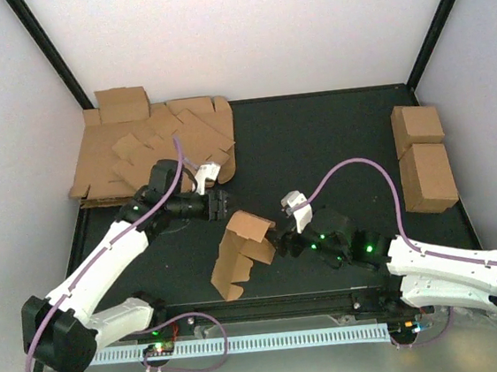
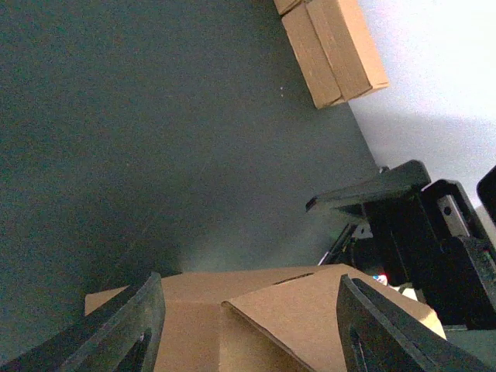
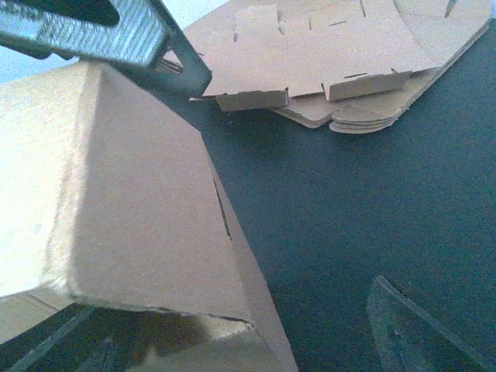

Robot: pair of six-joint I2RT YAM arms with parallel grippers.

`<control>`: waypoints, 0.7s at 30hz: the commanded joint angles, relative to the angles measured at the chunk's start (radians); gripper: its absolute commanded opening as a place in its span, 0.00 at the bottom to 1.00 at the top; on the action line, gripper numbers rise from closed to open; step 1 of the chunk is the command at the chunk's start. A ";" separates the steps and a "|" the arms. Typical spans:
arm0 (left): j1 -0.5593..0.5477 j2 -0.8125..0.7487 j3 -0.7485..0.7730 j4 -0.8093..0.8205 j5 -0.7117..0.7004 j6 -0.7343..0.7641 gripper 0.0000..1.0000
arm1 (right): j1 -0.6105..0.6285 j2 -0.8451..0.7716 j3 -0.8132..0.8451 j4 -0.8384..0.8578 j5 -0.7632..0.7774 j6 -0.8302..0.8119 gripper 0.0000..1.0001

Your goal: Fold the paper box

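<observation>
On the worktop the paper box stands half-formed, ends unclosed, left pincer and right pincer gaping alongside.

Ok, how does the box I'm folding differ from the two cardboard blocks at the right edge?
The paper box is only part-folded, with an open end and loose flaps; the two cardboard blocks are closed cuboids. The paper box leans at a slant in the middle of the table, between the left gripper and the right gripper; the blocks lie flat next to each other at the right edge, away from both arms. Both are plain brown cardboard.
</observation>
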 commanded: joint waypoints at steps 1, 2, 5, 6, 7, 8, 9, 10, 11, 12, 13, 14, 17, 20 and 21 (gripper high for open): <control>-0.010 -0.003 -0.022 0.014 0.036 0.005 0.62 | -0.005 -0.002 0.014 -0.024 -0.002 -0.019 0.87; -0.010 -0.004 -0.028 0.014 0.030 0.006 0.60 | -0.006 -0.004 0.013 -0.024 -0.005 -0.021 0.88; -0.011 -0.004 -0.043 0.017 0.020 0.008 0.56 | -0.004 -0.014 0.014 -0.031 -0.010 -0.029 0.91; -0.012 -0.005 -0.046 0.018 0.021 0.008 0.55 | -0.005 -0.018 0.015 -0.034 -0.008 -0.030 0.91; -0.013 -0.004 -0.051 0.022 0.021 0.006 0.54 | -0.005 -0.022 0.016 -0.038 -0.008 -0.032 0.92; -0.014 -0.003 -0.057 0.025 0.018 0.005 0.53 | -0.004 -0.026 0.016 -0.041 -0.007 -0.034 0.93; -0.015 -0.002 -0.062 0.028 0.016 0.004 0.53 | -0.005 -0.030 0.016 -0.044 -0.007 -0.033 0.93; -0.016 -0.001 -0.067 0.031 0.013 0.003 0.52 | -0.005 -0.034 0.016 -0.049 -0.006 -0.034 0.94; -0.018 0.000 -0.071 0.034 0.011 0.001 0.52 | -0.004 -0.037 0.016 -0.053 -0.005 -0.032 0.94; -0.018 0.000 -0.076 0.039 0.009 -0.001 0.52 | -0.004 -0.040 0.016 -0.058 -0.006 -0.031 0.94; -0.020 0.001 -0.079 0.042 0.008 -0.003 0.52 | -0.004 -0.044 0.016 -0.062 -0.008 -0.030 0.95; -0.020 0.003 -0.080 0.046 0.005 -0.003 0.52 | -0.005 -0.048 0.018 -0.067 -0.011 -0.031 0.95; -0.023 0.008 -0.080 0.049 0.001 -0.004 0.51 | -0.005 -0.060 0.016 -0.082 -0.013 -0.032 0.95; -0.024 0.010 -0.080 0.051 -0.005 -0.003 0.51 | -0.005 -0.078 0.015 -0.096 -0.011 -0.033 0.95; -0.024 0.012 -0.080 0.052 -0.006 -0.004 0.51 | -0.004 -0.088 0.014 -0.098 -0.012 -0.036 0.96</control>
